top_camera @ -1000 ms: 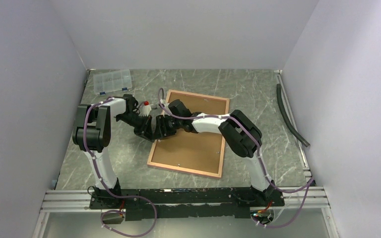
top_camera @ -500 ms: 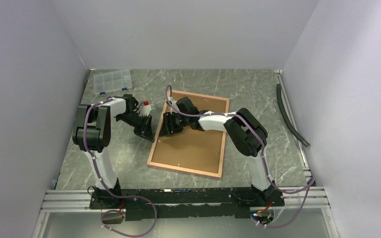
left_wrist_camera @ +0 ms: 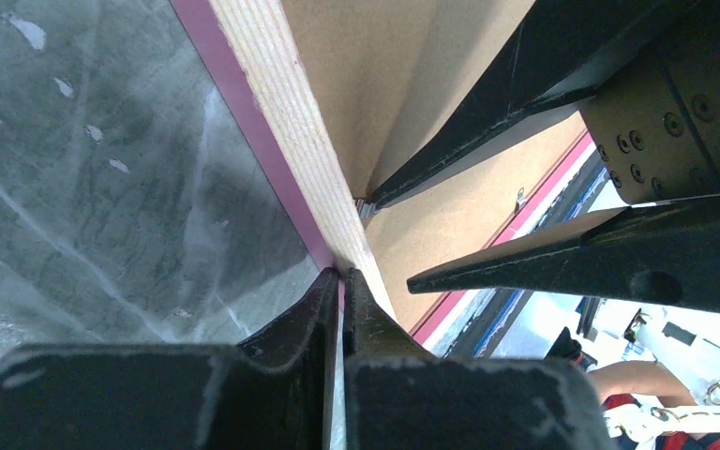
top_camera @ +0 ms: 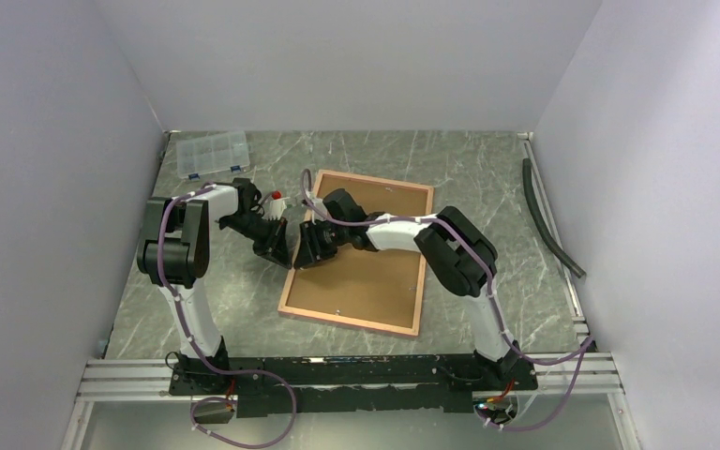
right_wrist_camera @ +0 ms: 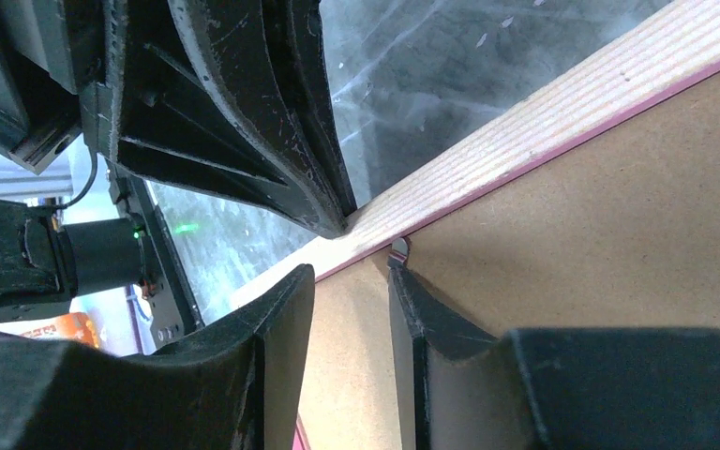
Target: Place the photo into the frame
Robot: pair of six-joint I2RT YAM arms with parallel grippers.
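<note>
The frame lies back up on the table, tan rails round the brown backing board. The photo is hidden. My left gripper is shut, its tips touching the outer side of the frame's left rail, as the left wrist view shows. My right gripper is open just inside that rail, over the backing board. In the right wrist view one of its fingertips sits at a small metal tab by the rail.
A clear plastic organiser box stands at the back left. A small red and white fitting is mounted on the left gripper. A black hose runs along the right wall. Grey walls enclose the table.
My right gripper drew back over the board to the right, then returned to the frame's left rail. My left gripper has stayed at the rail.
</note>
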